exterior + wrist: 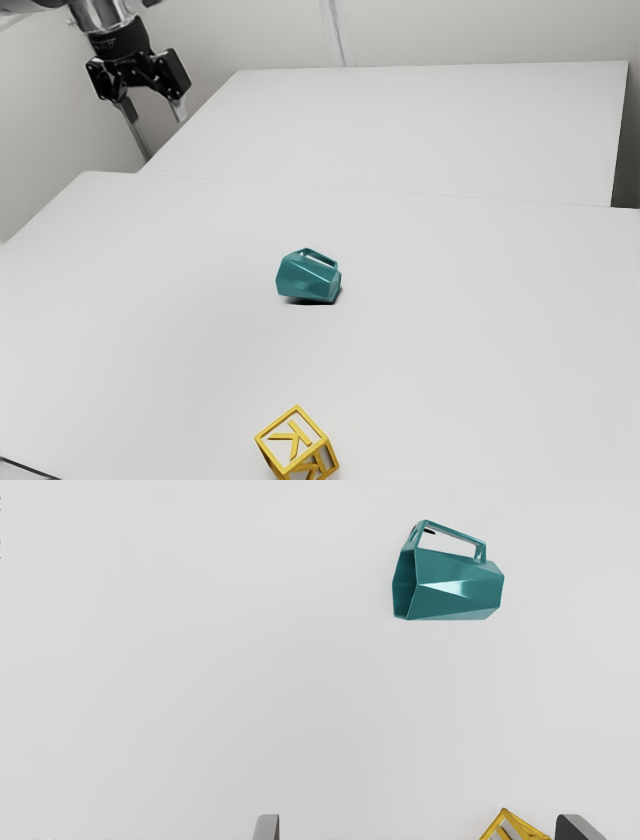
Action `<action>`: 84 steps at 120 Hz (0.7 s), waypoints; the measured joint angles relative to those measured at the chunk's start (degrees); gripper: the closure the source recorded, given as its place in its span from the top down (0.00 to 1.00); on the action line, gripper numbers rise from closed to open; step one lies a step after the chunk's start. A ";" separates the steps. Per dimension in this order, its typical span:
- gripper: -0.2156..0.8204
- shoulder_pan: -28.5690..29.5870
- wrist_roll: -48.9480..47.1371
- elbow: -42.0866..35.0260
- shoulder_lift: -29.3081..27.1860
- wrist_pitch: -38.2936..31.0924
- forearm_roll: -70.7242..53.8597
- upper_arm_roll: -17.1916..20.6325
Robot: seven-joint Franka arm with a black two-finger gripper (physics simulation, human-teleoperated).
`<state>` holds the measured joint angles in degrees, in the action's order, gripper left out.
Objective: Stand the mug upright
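High at the exterior view's upper left hangs my gripper point(153, 110), well above and away from the mug. Its two fingers stand wide apart, and the gripper point(417, 827) is open with nothing held in the wrist view. A teal faceted mug point(309, 277) lies on its side on the table, handle on the upper side, its base toward the exterior view's right. In the wrist view the dark mouth of the mug point(450, 587) can be seen at the end opposite the base.
A yellow open-frame letter cube point(297, 443) sits on the white table point(180, 330), nearer the exterior camera than the mug. In the wrist view a corner of the cube point(517, 825) appears beside one finger. Another white surface point(420, 125) lies behind the table.
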<state>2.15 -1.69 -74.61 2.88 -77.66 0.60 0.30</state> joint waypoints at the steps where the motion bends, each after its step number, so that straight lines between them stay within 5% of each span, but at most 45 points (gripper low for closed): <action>1: 0.79 -0.03 0.05 0.00 0.00 0.03 -0.07 0.01; 20: 0.79 0.25 0.68 -3.12 -0.11 -0.51 0.40 -0.06; 59: 0.79 1.64 6.30 -22.08 1.23 -15.60 21.93 -6.00; 84: 0.79 3.26 15.94 -25.97 8.28 -20.00 40.45 -9.68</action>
<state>5.42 14.24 -100.57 11.16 -97.65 41.05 -9.38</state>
